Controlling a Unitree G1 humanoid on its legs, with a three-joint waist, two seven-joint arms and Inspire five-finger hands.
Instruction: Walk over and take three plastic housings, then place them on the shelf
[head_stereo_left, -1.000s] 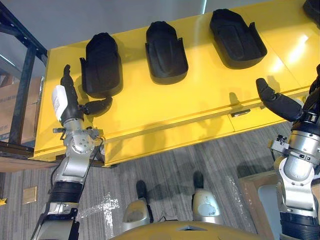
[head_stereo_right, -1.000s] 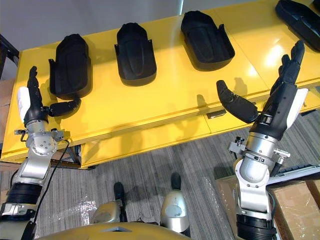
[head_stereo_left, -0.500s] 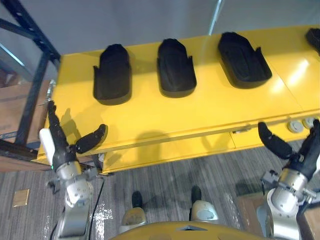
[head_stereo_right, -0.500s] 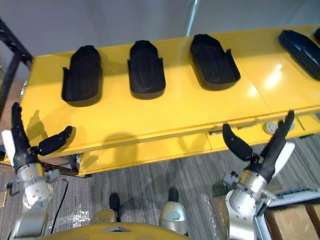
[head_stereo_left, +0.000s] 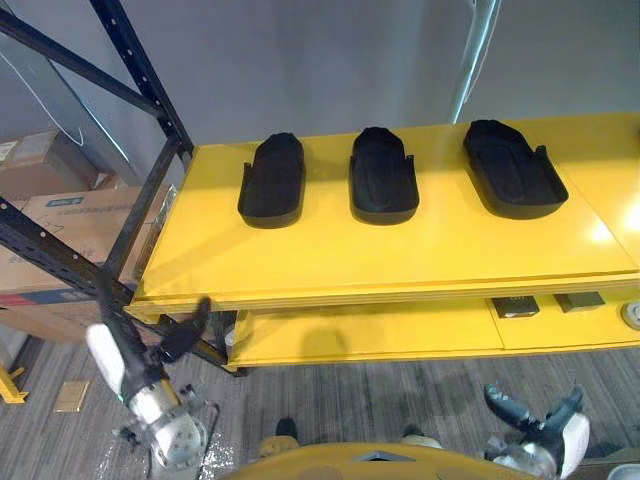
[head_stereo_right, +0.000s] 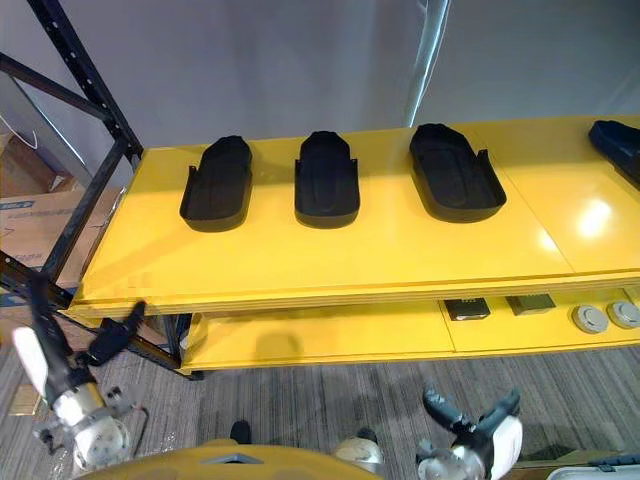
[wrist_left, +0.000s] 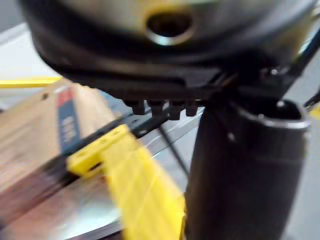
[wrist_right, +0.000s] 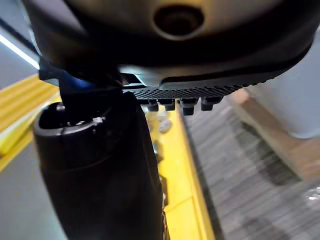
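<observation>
Three black plastic housings lie in a row on a yellow tabletop (head_stereo_left: 350, 250), nearer its back edge than its front. The left housing (head_stereo_left: 272, 180) lies by the back left corner, the middle housing (head_stereo_left: 383, 187) near it, and the right housing (head_stereo_left: 512, 182) further along, none touching. Below the front edge, over grey floor (head_stereo_left: 380, 385), the left hand (head_stereo_left: 135, 360) is spread wide and empty. The right hand (head_stereo_right: 480, 432) is likewise spread and empty. A black rack (head_stereo_left: 140, 75) stands past the left edge.

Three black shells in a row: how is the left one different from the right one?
The left housing lies near the black rack; the right housing lies far from it. The left housing's far end leans right, the right housing's leans left. Both are black, on the yellow table.
</observation>
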